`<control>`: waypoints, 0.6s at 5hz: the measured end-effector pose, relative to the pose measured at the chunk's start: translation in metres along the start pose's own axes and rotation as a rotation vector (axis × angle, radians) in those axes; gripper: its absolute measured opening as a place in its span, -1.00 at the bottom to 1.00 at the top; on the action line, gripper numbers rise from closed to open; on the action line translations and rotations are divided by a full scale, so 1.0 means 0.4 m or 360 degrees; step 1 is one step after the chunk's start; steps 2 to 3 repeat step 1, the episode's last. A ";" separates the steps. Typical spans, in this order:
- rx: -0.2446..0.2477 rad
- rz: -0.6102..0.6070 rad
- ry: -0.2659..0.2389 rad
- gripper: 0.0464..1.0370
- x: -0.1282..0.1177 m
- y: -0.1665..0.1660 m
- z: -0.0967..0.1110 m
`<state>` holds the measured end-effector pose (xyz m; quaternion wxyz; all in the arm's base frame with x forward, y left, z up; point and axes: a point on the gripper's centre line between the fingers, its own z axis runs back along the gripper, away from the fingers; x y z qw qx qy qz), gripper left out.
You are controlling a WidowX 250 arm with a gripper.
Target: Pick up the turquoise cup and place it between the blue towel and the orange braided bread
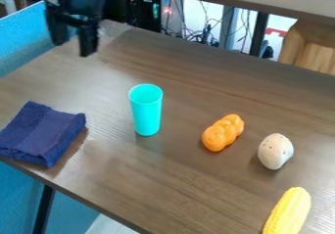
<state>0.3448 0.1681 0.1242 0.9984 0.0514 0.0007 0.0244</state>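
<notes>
**Yellow corn point(288, 212) nearest my camera, lower right; teal cup point(146, 111) upright near centre**

Largest first: brown table point(163, 174), spanning most of the frame. Black gripper point(73, 36) hangs at upper left, its fingers spread, nothing between them that I can make out. Dark blue cloth point(42, 134) lies folded at left, likely soft and floppy.

Teal cup, tall and narrow, stands just left of centre, apart from its neighbours. I judge it light, fairly stiff plastic, smooth enough to twist or slide if pinched off-centre. Hardly fragile, but easily tipped. Best hold, to my mind: opposite sides, around mid-height, modest pressure; a hard squeeze near the rim might flex the wall.

Corn is cut off by the bottom edge. Orange twisted bread piece point(223, 132) lies right of the cup; speckled egg point(275, 151) rests farther right.

Containers: one, the cup. Mouth faces up. I see inner wall below the rim but not the bottom, so can't tell whether anything sits inside.
</notes>
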 end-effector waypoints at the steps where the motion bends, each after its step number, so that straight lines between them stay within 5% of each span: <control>1: 0.0019 0.0045 0.0097 0.93 -0.005 0.058 -0.025; 3: 0.0019 0.0045 0.0097 0.93 -0.005 0.058 -0.025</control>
